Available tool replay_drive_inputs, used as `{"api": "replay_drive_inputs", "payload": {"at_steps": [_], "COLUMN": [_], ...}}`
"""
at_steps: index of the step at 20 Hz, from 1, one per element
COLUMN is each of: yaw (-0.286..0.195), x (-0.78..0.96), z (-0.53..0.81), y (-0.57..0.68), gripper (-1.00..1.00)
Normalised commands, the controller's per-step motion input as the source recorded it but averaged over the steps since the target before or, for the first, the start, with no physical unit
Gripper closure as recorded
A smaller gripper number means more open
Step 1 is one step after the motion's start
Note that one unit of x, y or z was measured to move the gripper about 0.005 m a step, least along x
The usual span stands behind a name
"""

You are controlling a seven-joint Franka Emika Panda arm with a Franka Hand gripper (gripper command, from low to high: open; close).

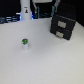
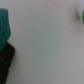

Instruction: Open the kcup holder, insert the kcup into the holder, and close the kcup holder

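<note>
The kcup, a small whitish cup with a green top, stands upright on the white table toward the exterior view's left. The kcup holder, a black boxy unit with two stacked front panels, sits at the back on the exterior view's right; both panels look shut. The two are far apart. In the wrist view a green blur at the picture's edge may be the kcup. A blurred teal and black shape at the opposite edge may be part of my gripper; I cannot make out its fingers.
The white base of my arm, with a dark mark, stands at the back on the exterior view's left. Dark clutter lines the far edge of the table.
</note>
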Motion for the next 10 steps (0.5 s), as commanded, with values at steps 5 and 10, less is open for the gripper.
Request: {"api": "replay_drive_inputs", "payload": {"at_steps": [5,10], "yaw": [-0.219,-0.195], "x": [-0.16,-0.23], "z": [0.00,0.00], "y": [0.68,0.71], "gripper": [-1.00,-1.00]}}
